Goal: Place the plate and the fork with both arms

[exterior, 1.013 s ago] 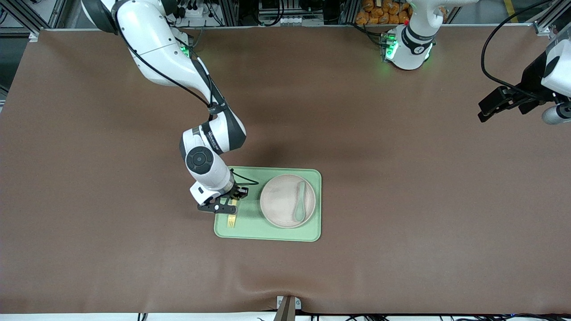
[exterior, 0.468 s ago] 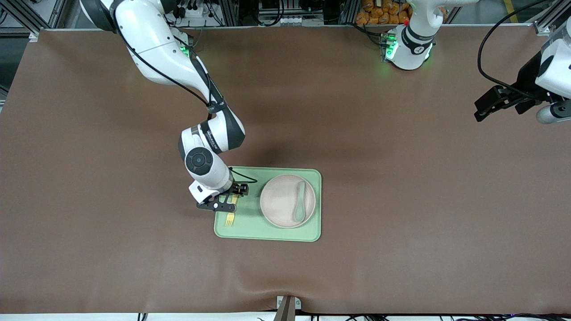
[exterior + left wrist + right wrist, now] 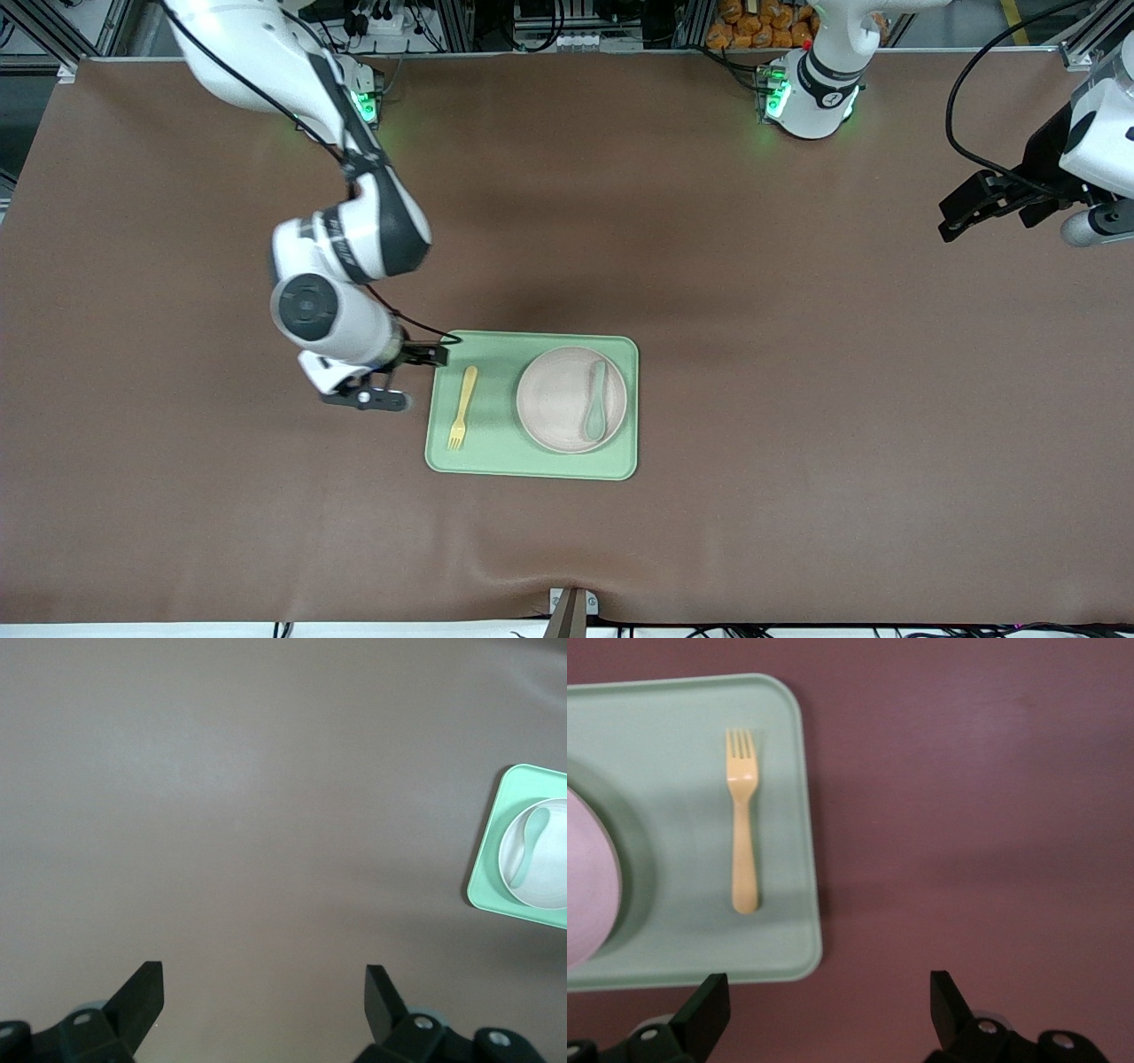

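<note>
The pale-yellow fork (image 3: 462, 406) lies flat on the light-green tray (image 3: 496, 456), at the tray's end toward the right arm; it also shows in the right wrist view (image 3: 744, 819). The beige-pink plate (image 3: 558, 399) sits on the same tray with a teal spoon (image 3: 596, 400) in it; the plate also shows in the left wrist view (image 3: 542, 873). My right gripper (image 3: 390, 377) is open and empty, up over the bare table just beside the tray's edge. My left gripper (image 3: 974, 208) is open and empty, up over the table's left-arm end, where that arm waits.
The tray (image 3: 682, 939) stands near the middle of the brown table. Bare brown mat surrounds it on all sides. A small metal bracket (image 3: 571, 610) sits at the table edge nearest the front camera.
My right gripper was down on the fork at the tray; it has let go, opened and drawn back off the tray toward its own end. The fork now lies free. The left arm barely moved.
</note>
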Robot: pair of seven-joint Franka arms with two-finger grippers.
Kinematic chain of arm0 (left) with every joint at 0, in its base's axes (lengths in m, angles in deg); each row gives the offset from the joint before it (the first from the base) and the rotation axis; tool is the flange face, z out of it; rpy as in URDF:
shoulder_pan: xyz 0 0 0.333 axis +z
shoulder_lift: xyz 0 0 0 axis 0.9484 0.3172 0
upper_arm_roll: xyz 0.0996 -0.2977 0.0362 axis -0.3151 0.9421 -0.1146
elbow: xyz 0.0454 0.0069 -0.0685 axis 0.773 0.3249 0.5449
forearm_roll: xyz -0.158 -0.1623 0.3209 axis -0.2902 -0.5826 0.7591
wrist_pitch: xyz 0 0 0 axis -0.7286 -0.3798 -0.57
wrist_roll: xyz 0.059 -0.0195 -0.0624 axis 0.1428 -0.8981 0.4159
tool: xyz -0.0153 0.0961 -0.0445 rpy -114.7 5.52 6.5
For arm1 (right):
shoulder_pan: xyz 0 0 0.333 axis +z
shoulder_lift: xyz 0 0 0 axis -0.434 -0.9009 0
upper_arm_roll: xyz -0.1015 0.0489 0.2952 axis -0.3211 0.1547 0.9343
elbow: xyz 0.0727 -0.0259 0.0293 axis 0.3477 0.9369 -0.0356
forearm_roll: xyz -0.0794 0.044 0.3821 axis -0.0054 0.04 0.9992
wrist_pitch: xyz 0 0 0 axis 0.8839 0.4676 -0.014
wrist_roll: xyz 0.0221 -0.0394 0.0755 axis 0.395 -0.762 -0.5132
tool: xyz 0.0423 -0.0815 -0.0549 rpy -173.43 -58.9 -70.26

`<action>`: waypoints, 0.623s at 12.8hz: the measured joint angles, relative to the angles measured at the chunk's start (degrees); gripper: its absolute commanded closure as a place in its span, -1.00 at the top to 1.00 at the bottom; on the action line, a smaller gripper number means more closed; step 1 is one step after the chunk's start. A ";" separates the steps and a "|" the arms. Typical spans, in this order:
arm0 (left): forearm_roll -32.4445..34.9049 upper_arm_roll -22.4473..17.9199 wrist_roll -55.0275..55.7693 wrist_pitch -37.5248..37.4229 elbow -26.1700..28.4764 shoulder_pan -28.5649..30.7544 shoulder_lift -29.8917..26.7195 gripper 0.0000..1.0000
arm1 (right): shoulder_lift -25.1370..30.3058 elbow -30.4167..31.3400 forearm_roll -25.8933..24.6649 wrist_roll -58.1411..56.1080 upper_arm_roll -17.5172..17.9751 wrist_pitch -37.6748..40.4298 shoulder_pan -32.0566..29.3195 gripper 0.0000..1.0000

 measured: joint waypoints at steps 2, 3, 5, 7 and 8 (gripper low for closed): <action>-0.04 0.00 0.00 0.00 0.01 0.00 0.00 1.00 | 3.32 0.08 -0.08 -6.40 -1.18 5.56 -3.27 1.00; -0.06 0.04 0.00 0.00 0.01 0.00 0.00 1.00 | 4.53 0.11 -0.20 -9.27 -1.75 7.76 -5.00 1.00; -0.14 0.41 0.00 0.00 0.01 -0.01 0.00 1.00 | 6.10 0.19 -0.39 -14.89 -2.30 11.45 -8.84 1.00; -0.15 0.72 0.02 0.00 0.01 -0.01 0.00 1.00 | 7.80 0.21 -1.51 -20.10 -2.67 14.36 -12.80 1.00; -0.15 0.75 0.02 0.00 0.01 -0.01 0.00 1.00 | 8.93 0.21 -2.81 -22.46 -2.91 15.70 -14.56 1.00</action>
